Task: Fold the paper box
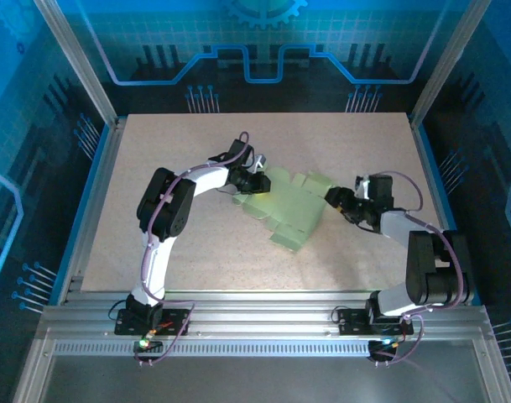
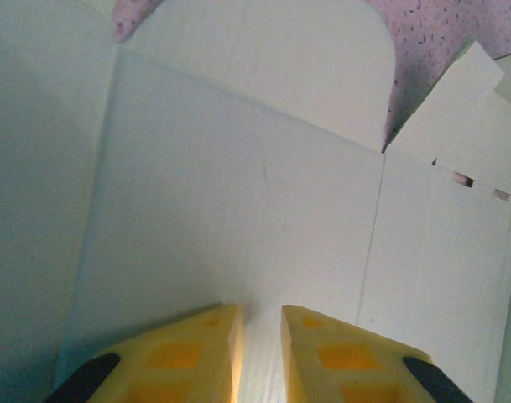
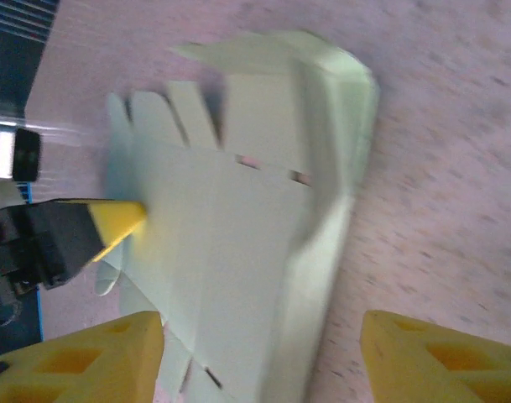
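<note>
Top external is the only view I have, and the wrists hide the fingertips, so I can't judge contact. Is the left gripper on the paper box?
Observer: In the left wrist view the left gripper sits over a flat panel of the paper box. Its fingers are close together with a thin slit between them. I cannot confirm a pinch.
Operator: And the right gripper?
Observer: In its own wrist view the right gripper is wide open. The box's folded edge is lined up between its fingers, and nothing is clamped.
Operator: Can you see any slots for the tabs?
Observer: Yes, two small slots show along a crease to the right of the left fingers.
</note>
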Available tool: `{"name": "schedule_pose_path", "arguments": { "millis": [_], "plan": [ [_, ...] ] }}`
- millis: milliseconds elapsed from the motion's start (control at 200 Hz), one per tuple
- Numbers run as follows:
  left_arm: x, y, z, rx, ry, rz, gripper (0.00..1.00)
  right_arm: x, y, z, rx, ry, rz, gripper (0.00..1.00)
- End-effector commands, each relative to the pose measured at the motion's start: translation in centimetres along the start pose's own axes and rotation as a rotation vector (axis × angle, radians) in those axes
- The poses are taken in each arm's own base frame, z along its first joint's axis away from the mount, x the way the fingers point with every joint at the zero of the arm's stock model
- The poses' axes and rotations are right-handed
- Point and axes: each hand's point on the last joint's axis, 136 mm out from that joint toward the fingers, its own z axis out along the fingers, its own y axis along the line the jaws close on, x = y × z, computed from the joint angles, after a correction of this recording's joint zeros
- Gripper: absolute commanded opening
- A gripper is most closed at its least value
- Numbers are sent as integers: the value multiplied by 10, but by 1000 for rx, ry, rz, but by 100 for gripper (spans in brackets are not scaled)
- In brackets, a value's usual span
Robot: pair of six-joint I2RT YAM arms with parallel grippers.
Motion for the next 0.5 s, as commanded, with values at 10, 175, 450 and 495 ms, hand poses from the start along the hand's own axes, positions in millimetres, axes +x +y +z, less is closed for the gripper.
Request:
{"name": "schedule_pose_path", "arguments": {
  "millis": [10,175,450,495],
  "plan": [
    [49,47,21,-95,166,-138,22,5,-2,3,-68,8,76,57],
    [49,45,22,-83,173,-145,22,5,-6,7,-102,-14,115,49],
    [51,45,22,-81,181,-143,22,8,-22,-13,-49,-37,117,39],
    [51,45,22,-78,183,-142,22,12,-18,-9,-59,-1,102,38]
  ]
}}
